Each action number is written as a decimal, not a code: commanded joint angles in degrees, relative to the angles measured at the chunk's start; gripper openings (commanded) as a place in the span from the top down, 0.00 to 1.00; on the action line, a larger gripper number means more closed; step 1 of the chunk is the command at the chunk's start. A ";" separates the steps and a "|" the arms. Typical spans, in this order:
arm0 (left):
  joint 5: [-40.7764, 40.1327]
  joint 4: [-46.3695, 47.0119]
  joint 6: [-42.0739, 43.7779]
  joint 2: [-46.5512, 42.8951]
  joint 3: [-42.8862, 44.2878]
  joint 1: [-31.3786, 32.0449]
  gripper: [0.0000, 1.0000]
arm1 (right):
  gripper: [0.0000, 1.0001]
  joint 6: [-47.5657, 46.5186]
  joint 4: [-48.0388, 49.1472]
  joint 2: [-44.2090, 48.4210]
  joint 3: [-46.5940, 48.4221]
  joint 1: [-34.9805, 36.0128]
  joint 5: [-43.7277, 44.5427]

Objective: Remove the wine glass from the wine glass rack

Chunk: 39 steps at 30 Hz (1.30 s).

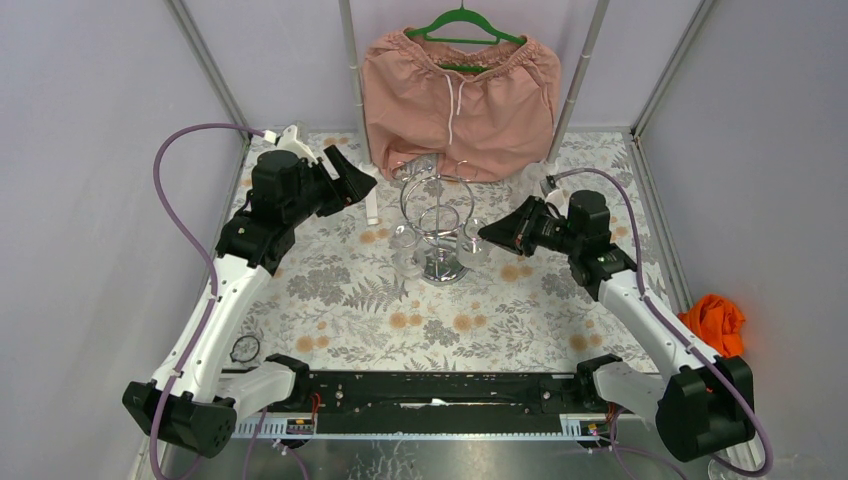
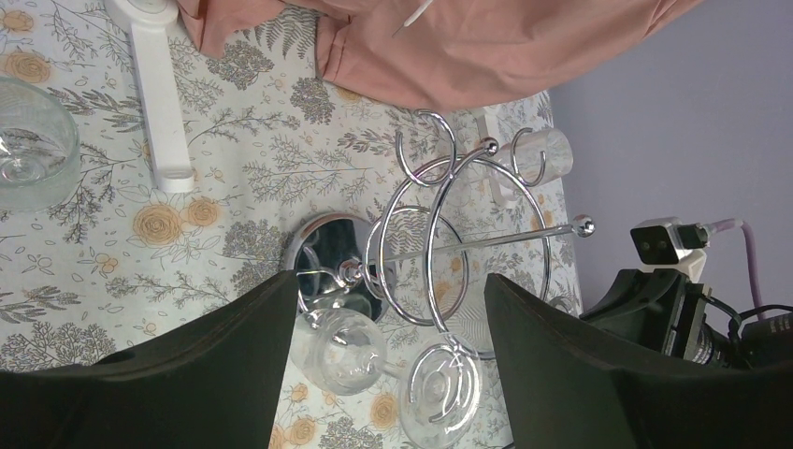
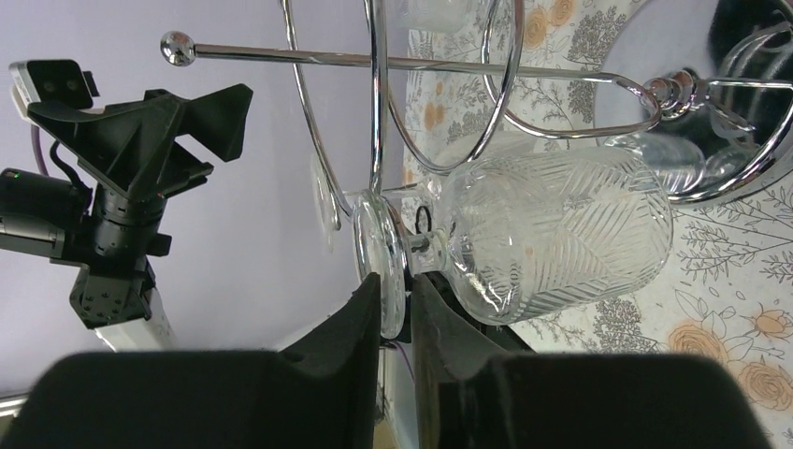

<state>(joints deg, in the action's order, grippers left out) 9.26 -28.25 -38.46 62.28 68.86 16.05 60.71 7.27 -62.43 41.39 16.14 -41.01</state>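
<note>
Grasp step. Your right gripper clamped the wine glass foot between its fingertips; left gripper gaped, idle. Next likely needed: slide the foot clear along the wine glass rack ring.

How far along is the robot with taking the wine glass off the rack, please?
Done: the right gripper is at the wine glass rack, its jaws pinching the foot of a hanging wine glass. In hand: securing that grip. To do: the glass hangs on the rack, so sliding it out and carrying it clear remain. The left gripper hovers open nearby.
</note>
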 commanded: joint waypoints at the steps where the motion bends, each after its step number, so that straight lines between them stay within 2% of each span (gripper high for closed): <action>1: 0.46 2.25 0.49 -0.73 -0.57 -0.28 0.19 | 0.96 2.83 4.00 3.22 -1.34 0.42 2.00; 8: 0.67 2.31 0.64 -1.03 -0.66 -0.39 0.19 | 1.00 4.10 3.18 4.87 -0.85 0.41 2.78; 16: 0.77 2.27 0.83 -1.00 -0.75 -0.37 0.19 | 0.83 4.46 2.97 4.77 -0.88 0.47 2.52; 20: 0.98 2.36 0.93 -0.85 -0.66 -0.32 0.19 | 0.79 4.61 2.79 5.33 -1.13 0.47 2.59; 22: 1.10 2.41 0.93 -0.78 -0.69 -0.32 0.19 | 0.71 4.59 2.43 5.83 -1.17 0.42 2.76; 24: 1.19 2.34 0.90 -0.85 -0.66 -0.34 0.19 | 0.68 4.62 2.27 6.35 -1.30 0.45 2.94; 28: 1.27 2.61 0.80 -0.82 -0.96 -0.40 0.19 | 0.69 4.67 1.60 7.03 -1.31 0.46 3.16; 39: 1.35 2.85 0.66 -1.03 -1.54 -0.32 0.19 | 0.89 4.59 0.88 7.09 -1.99 0.46 3.46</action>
<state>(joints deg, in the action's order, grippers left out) 10.13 -27.99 -38.44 62.28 67.99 16.05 65.45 5.67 -56.55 39.09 16.36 -37.34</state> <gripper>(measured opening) 0.806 0.155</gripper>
